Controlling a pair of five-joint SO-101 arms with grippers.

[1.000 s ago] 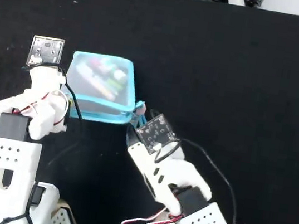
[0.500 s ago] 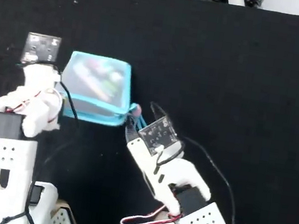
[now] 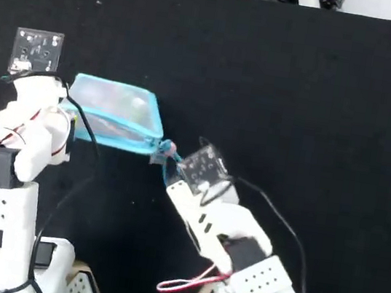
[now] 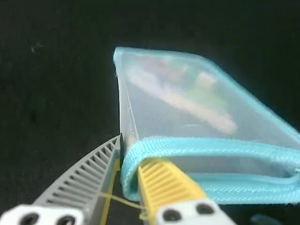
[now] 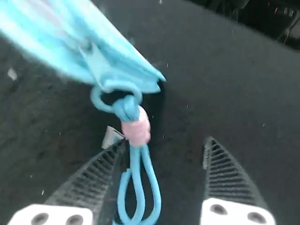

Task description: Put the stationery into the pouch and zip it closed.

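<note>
Left gripper [image 4: 130, 157]: I see its ribbed grey and yellow fingers pinched nearly together on the pouch's [image 4: 187, 108] woven turquoise edge band.
Right gripper [image 5: 165, 143]: fingers spread wide, clamping nothing; the cord [image 5: 136, 187] lies against one ribbed finger.
Pouch: boxy translucent mesh, at 10 o'clock above the black table [image 3: 299, 96].
Stationery [image 4: 187, 101]: blurred colourful shapes inside, seen through the mesh.
Cord: a knotted blue loop with a pink bead [image 5: 136, 131], hanging off the zipper pull at the pouch's 4 o'clock corner.
Views: the wrist cameras give me finger ridges and the knot; overhead shows an arm on either side of the pouch.
</note>
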